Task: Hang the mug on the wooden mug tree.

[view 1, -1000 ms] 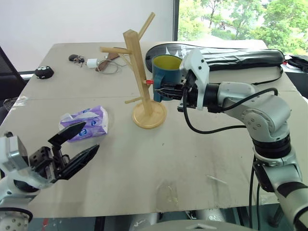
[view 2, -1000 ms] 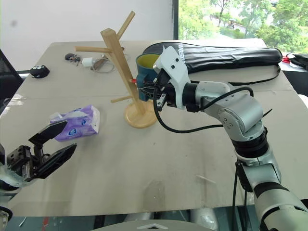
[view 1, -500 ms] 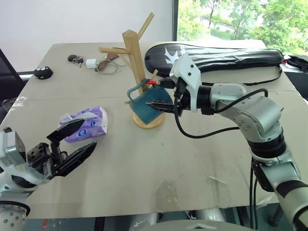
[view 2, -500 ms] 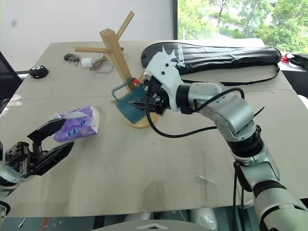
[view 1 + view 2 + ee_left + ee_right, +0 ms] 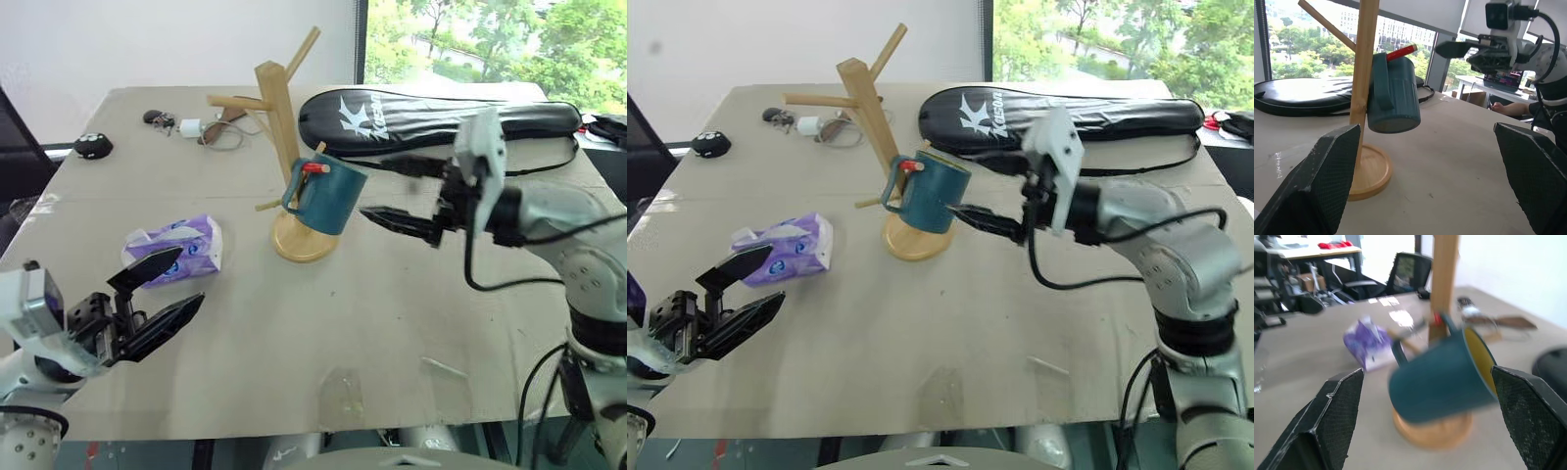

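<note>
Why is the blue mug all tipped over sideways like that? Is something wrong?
Nothing is wrong. The mug hangs by its handle on the red-tipped peg of the wooden mug tree, so it tilts with its mouth pointing up and to the side. The right gripper is open beside it, not touching.

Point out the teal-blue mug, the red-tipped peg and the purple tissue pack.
teal-blue ceramic mug (image 5: 328, 201), left eye view, outer wall.
red-tipped wooden peg (image 5: 313, 167), left eye view, red tip.
purple tissue pack (image 5: 191, 249), left eye view, top face.
</note>
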You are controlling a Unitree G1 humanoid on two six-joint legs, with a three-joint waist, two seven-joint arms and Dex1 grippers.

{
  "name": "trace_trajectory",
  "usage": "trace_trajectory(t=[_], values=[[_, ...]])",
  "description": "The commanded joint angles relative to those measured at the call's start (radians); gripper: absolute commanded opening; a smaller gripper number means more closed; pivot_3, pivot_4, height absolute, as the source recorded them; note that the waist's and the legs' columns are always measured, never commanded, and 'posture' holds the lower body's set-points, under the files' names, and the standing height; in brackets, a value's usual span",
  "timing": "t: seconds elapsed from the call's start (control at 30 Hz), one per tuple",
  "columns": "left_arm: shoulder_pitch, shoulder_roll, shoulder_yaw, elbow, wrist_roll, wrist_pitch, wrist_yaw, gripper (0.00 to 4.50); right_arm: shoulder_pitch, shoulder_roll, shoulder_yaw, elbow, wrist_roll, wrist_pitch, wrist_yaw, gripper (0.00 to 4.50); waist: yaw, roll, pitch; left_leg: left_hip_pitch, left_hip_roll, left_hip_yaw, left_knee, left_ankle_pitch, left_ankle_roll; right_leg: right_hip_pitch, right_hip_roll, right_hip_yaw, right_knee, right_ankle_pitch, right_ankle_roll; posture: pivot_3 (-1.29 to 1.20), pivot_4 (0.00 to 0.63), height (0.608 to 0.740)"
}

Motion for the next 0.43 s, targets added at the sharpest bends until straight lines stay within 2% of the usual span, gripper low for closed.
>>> trace_trajectory(t=[0.03,0.2,0.43], values=[[0.034,-0.008,-0.065,-0.084,0.068,0.006,0.032,4.5,0.181,-0.033,-0.095,-0.011,-0.047,-0.154,0.058,4.19,0.003,0.0,0.0,0.0,0.0,0.0,0.001,0.0,0.0,0.0,0.0,0.0,0.0,0.0,0.0,0.0,0.15,0.74],[0.072,-0.024,-0.215,-0.174,0.263,-0.004,0.156,4.5,0.548,-0.077,-0.2,0.057,-0.194,-0.434,0.136,4.19,0.019,0.0,-0.001,0.001,0.0,0.002,0.001,0.0,0.0,0.0,0.0,0.002,0.002,0.0,0.0,0.0,0.15,0.74],[0.111,-0.022,-0.282,-0.179,0.348,0.0,0.207,4.5,0.844,-0.073,-0.31,0.078,-0.251,-0.612,0.178,4.19,0.02,0.001,-0.001,0.006,0.001,0.005,0.002,0.0,0.0,0.004,0.001,0.006,0.007,0.0,0.0,0.0,0.15,0.74]])
